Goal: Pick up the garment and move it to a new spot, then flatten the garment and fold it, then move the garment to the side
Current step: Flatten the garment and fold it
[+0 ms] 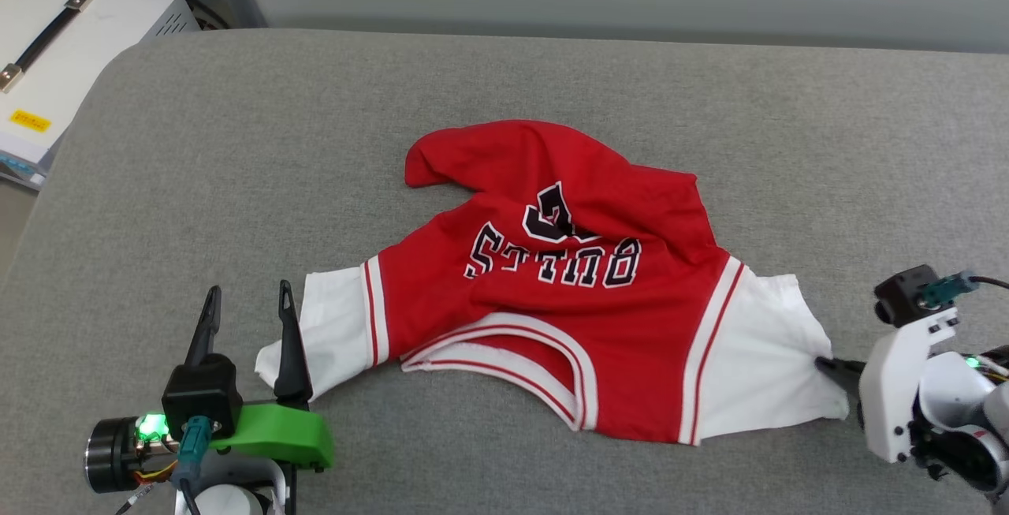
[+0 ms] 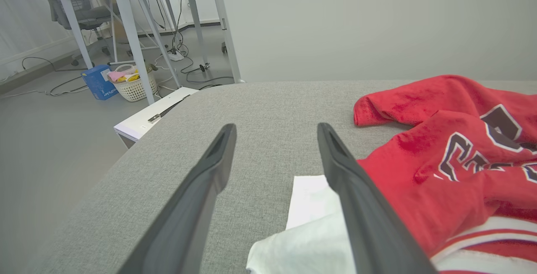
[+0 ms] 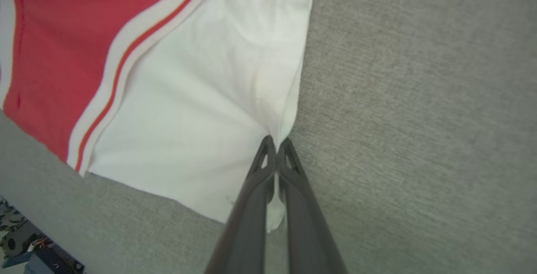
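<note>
On garment (image 1: 552, 302) edge, right tool (image 3: 275, 143)

The red jersey-style cloth garment (image 1: 552, 294) lies crumpled mid-way across the grey fabric-covered table (image 1: 236, 144). The dark two-fingered left gripper (image 1: 248, 288) stands at its left sleeve (one finger over cloth). The dark two-fingered right gripper (image 3: 277, 141) pinches the right sleeve's edge.

garment (image 1: 631, 318): I saw red cloth.
lettering (image 1: 552, 259): black, outlined white.
sleeves (image 1: 772, 349): white; I noted red-and-white striped trim.
counter (image 1: 552, 73): plain grey weave.
left pincer (image 1: 248, 288): dark, on a green mount (image 1: 276, 432).
right pincer (image 3: 277, 140): dark, I saw; housing (image 1: 899, 397) was white.
box (image 1: 94, 18): white, with a black handle (image 1: 47, 34) and a yellow label (image 1: 30, 121).
</note>
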`<state>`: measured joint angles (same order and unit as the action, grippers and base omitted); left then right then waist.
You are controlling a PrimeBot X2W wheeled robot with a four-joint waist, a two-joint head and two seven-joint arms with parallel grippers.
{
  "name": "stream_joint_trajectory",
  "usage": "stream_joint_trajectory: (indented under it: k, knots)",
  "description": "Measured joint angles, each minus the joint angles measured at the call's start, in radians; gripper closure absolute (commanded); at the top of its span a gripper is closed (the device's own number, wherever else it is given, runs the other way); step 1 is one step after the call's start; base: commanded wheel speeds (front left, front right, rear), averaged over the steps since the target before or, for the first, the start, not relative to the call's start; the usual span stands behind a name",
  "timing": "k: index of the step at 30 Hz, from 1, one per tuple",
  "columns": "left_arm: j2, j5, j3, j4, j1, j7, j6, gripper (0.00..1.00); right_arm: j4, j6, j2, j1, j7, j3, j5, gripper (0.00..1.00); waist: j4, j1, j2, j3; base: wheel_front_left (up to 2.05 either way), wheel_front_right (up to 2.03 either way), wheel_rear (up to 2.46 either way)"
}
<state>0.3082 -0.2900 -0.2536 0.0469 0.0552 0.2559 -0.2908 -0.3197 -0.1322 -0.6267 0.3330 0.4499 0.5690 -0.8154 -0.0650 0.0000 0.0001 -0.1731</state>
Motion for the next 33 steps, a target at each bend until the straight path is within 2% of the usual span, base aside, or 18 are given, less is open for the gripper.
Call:
stream_joint_trajectory:
  k: [7, 12, 16, 22, 23, 24, 25, 28, 33]
  knots:
    - [-0.025, 0.026, 0.034, 0.009, -0.022, 0.000, 0.033, 0.00, 0.000, 0.000, -0.121, -0.011, -0.014, -0.109, -0.064, 1.00, 0.023, 0.0000, 0.0000, 0.035, 0.00, 0.00, 0.00]
    - [-0.041, 0.052, 0.047, 0.019, -0.033, 0.000, 0.059, 0.00, -0.055, 0.000, -0.156, -0.041, 0.004, -0.192, -0.113, 1.00, 0.028, 0.0000, 0.0000, 0.032, 0.00, 0.00, 0.00]
    - [-0.056, 0.067, 0.056, 0.031, -0.033, 0.000, 0.077, 0.00, -0.139, 0.000, -0.154, -0.042, 0.023, -0.217, -0.105, 1.00, 0.022, 0.0000, 0.0000, 0.017, 0.00, 0.00, 0.00]
    - [-0.070, 0.076, 0.070, 0.065, -0.029, 0.000, 0.110, 0.00, -0.252, 0.001, -0.075, -0.030, 0.031, -0.204, -0.062, 1.00, 0.010, 0.0000, 0.0000, 0.001, 0.00, 0.00, 0.00]
    - [-0.072, 0.077, 0.072, 0.069, -0.029, 0.000, 0.114, 0.00, -0.258, 0.001, -0.071, -0.025, 0.023, -0.206, -0.062, 0.87, 0.009, 0.0000, 0.0000, 0.001, 0.00, 0.00, 0.00]
    - [-0.072, 0.078, 0.076, 0.073, -0.028, 0.000, 0.121, 0.00, -0.263, 0.001, -0.066, -0.022, 0.007, -0.206, -0.060, 0.41, 0.008, 0.0000, 0.0000, 0.003, 0.00, 0.00, 0.00]
    - [-0.072, 0.078, 0.080, 0.075, -0.028, 0.000, 0.129, 0.00, -0.263, 0.001, -0.062, -0.022, -0.018, -0.206, -0.056, 0.00, 0.007, 0.0000, 0.0000, 0.007, 0.00, 0.00, 0.00]
    - [-0.063, 0.079, 0.087, 0.077, -0.020, 0.000, 0.157, 0.00, -0.248, 0.001, -0.047, -0.023, -0.099, -0.205, -0.045, 0.00, 0.009, 0.0000, 0.0000, 0.024, 0.00, 0.00, 0.00]
    - [-0.006, 0.078, 0.085, 0.083, 0.050, -0.012, 0.232, 0.00, -0.163, 0.001, -0.058, -0.038, -0.255, -0.222, -0.003, 0.00, 0.018, 0.0000, 0.0000, 0.055, 0.00, 0.00, 0.00]
